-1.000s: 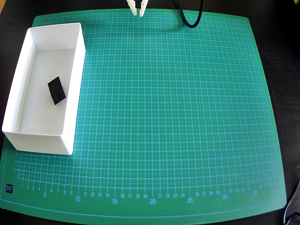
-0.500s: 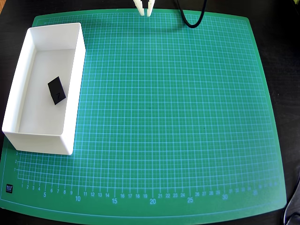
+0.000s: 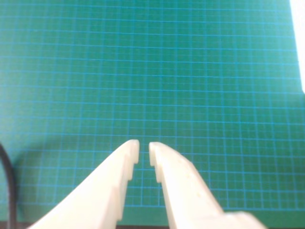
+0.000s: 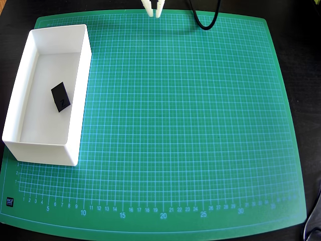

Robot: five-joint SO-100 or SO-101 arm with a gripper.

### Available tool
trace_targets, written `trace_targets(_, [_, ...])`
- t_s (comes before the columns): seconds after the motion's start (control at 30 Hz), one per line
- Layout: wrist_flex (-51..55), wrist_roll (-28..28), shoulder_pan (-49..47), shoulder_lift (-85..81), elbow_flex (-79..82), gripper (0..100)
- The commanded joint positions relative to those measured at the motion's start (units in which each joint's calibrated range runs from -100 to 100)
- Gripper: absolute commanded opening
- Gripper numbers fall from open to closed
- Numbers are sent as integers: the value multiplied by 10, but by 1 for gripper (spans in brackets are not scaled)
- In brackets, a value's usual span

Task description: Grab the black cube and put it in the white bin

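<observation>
The black cube [image 4: 60,97] lies on the flat bottom inside the white bin [image 4: 80,93], which stands at the left side of the green mat in the overhead view. A sliver of the bin's white wall [image 3: 299,43] shows at the right edge of the wrist view. My gripper [image 4: 154,12] is at the mat's far edge, top centre of the overhead view, far from the bin. In the wrist view the gripper [image 3: 144,149] has its two cream fingers nearly together with only a thin gap, holding nothing, above bare mat.
The green gridded cutting mat [image 4: 190,125] covers most of the dark table. A black cable [image 4: 203,20] loops onto the mat's top edge beside the gripper, and it also shows at the left edge of the wrist view [image 3: 8,191].
</observation>
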Motion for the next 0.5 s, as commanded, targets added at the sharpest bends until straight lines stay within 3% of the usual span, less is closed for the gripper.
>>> trace_targets(0.0, [4, -1, 6, 4, 2, 2])
trace_targets(0.47, [70, -1, 7, -4, 2, 2])
